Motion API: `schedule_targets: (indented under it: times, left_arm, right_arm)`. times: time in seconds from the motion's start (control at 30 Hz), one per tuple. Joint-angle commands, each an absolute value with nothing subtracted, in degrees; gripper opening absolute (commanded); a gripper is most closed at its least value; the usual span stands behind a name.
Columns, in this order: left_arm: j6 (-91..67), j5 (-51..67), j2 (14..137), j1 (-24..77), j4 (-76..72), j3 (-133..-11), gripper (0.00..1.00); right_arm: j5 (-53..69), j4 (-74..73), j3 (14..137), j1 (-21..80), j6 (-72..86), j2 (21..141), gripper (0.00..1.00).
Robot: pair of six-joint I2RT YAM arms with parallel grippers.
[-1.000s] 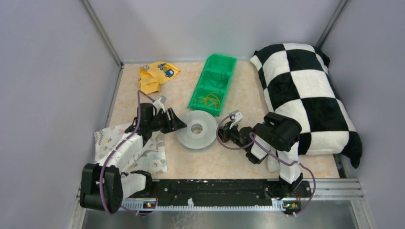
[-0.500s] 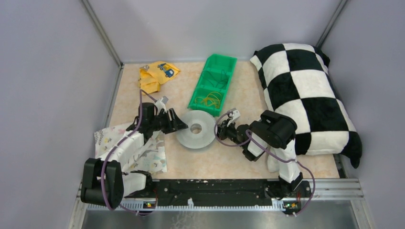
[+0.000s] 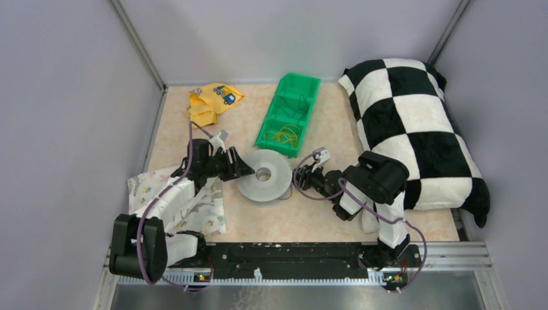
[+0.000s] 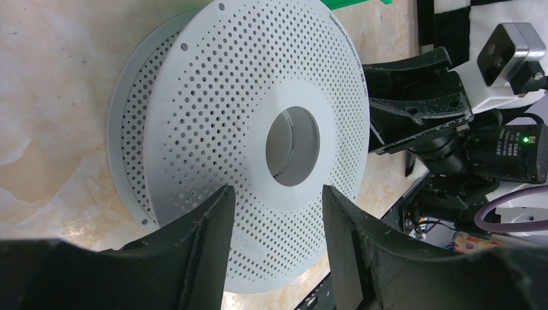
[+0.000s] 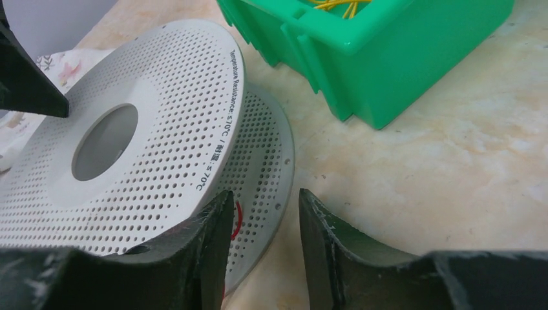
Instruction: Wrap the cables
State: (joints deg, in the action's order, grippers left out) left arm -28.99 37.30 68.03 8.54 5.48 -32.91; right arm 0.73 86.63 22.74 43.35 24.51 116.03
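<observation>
Right tool (image 5: 263,194) is being held open at the right rim of the grey spool (image 5: 161,129), where the thin red cable (image 5: 238,216) is showing between the flanges. Left tool (image 4: 276,188) is being held open over the spool's left side.

The left gripper (image 4: 276,248) is hanging with its two dark fingers (image 4: 207,245) spread apart at the bottom edge, framing the near part of a grey perforated spool (image 4: 213,110) that is sitting on the marbled beige table (image 4: 52,77), its round centre hole facing the lens. The right gripper (image 4: 378,110) is reaching in from the right, its black jaws standing parted just at the spool's rim, while a green light (image 4: 525,139) is glowing on the arm behind it
</observation>
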Motion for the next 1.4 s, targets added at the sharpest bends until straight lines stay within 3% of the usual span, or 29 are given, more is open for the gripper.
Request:
schedule_targets:
  times: [0.0, 0.47, 0.53, 0.67, 0.87, 1.07, 1.17, 1.37]
  left_arm:
    - [-28.42, 38.49, 66.83, 8.35, 3.35, -33.37, 0.58]
    - [-26.33, 36.78, 64.16, 8.35, 6.88, -36.69, 0.59]
    - [-24.99, 35.40, 63.70, 8.35, 8.56, -38.26, 0.59]
    - [-22.83, 32.52, 62.30, 8.27, 12.04, -42.35, 0.59]
    - [-20.19, 30.43, 57.17, 8.26, 17.88, -48.53, 0.59]
    - [-19.30, 22.47, 47.68, 8.26, 21.43, -49.79, 0.60]
    - [-21.57, 14.27, 43.54, 8.26, 25.46, -49.54, 0.77]
    - [-19.70, 12.89, 39.70, 8.26, 29.38, -47.49, 0.81]
  right_arm:
    - [-1.41, 98.67, 20.58, 42.55, 23.43, 111.66, 0.44]
    - [-8.88, 94.61, 9.11, 38.53, 21.42, 99.53, 0.64]
    - [-10.79, 84.42, 8.84, 38.37, 21.04, 91.76, 0.66]
    - [-16.48, 38.58, 18.97, 38.40, 18.94, 72.27, 0.70]
    - [-27.81, -1.78, 36.76, 38.40, 12.65, 62.97, 0.79]
    - [-39.32, -24.32, 46.18, 38.39, 19.95, 59.59, 0.90]
    - [-41.32, -31.27, 47.83, 38.34, 25.74, 56.29, 0.98]
    - [-45.81, -35.79, 45.81, 38.37, 33.21, 51.39, 0.99]
